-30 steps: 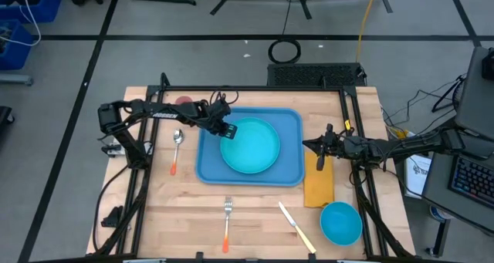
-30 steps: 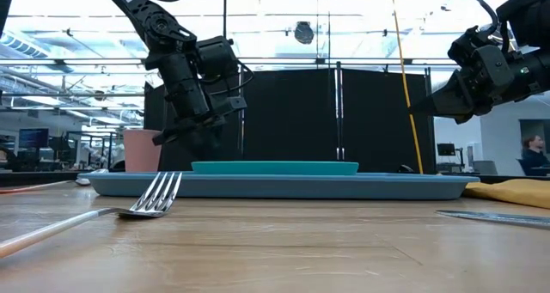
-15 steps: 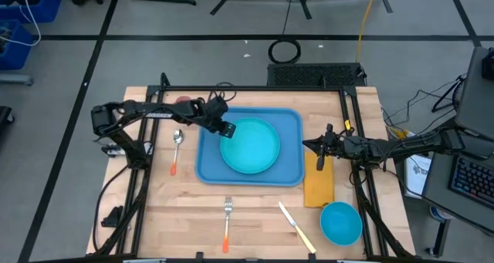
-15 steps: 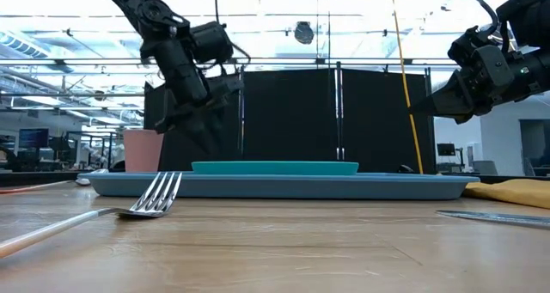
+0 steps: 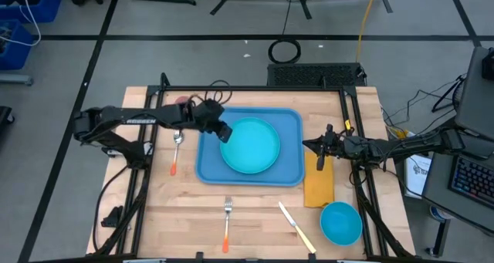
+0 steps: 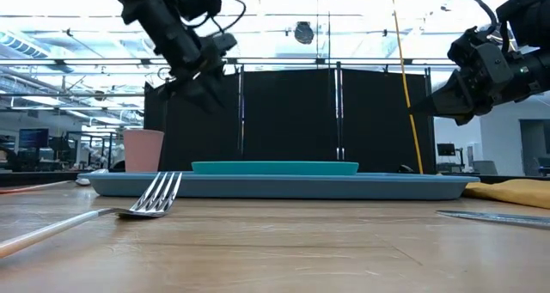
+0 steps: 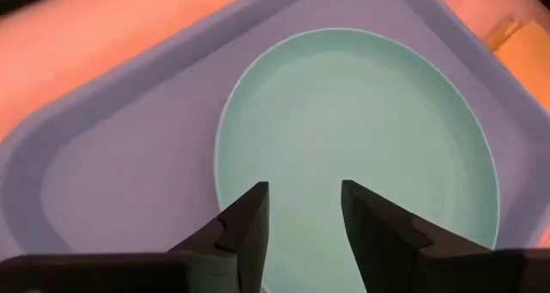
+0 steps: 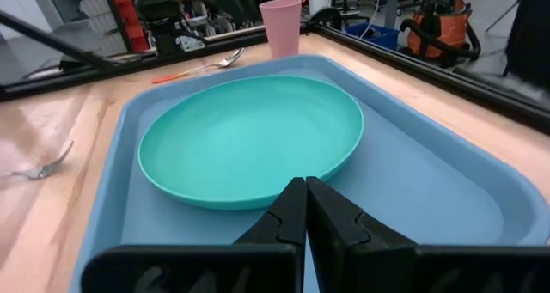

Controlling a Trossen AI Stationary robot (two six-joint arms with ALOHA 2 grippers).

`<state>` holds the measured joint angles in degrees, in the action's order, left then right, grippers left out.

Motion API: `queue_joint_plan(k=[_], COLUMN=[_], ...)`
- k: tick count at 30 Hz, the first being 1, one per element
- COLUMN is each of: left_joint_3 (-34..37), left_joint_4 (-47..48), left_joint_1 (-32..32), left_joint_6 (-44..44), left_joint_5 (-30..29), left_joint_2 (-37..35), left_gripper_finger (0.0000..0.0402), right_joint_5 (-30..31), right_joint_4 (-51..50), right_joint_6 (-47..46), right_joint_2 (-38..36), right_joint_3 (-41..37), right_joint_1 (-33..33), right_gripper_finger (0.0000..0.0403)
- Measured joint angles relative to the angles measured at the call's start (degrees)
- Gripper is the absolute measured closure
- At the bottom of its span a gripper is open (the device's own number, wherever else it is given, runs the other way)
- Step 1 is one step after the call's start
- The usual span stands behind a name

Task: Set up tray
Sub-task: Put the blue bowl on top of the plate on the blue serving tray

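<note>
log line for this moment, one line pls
left tool: open, empty, raised above plate's left edge | right tool: shut, hovering at tray's right side | plate: resting on tray

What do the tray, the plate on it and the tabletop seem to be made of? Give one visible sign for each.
The tray: probably plastic, light blue, smooth moulded raised rim with rounded corners.
The plate: likely plastic too, teal, even matte colour with a soft sheen, though the look leaves this open.
The tabletop: wood, pale boards with visible grain and joined strips.
</note>
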<state>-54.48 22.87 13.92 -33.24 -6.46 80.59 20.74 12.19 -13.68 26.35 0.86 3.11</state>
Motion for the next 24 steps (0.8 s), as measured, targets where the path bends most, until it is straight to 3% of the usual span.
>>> queue_joint_plan(k=[8, 19, 24], left_joint_3=[0.0, 0.0, 5.4], left_joint_4=[-7.0, -10.9, -21.7], left_joint_1=[-11.4, -27.9, -34.2], left_joint_6=[3.9, 4.6, 10.5], left_joint_5=[-6.9, -25.1, -27.2], left_joint_2=[-0.9, -0.9, -0.9], left_gripper_finger=[0.0252, 0.0252, 0.0252], right_joint_5=[-0.2, -0.2, -6.9], right_joint_4=[-0.1, -0.3, 0.0], right_joint_6=[-11.4, -19.5, -20.4], right_joint_2=[0.0, 0.0, 0.0], right_joint_3=[0.0, 0.0, 0.0], right_joint_1=[0.0, 0.0, 0.0], right_gripper_finger=[0.0403, 0.0403, 0.0403])
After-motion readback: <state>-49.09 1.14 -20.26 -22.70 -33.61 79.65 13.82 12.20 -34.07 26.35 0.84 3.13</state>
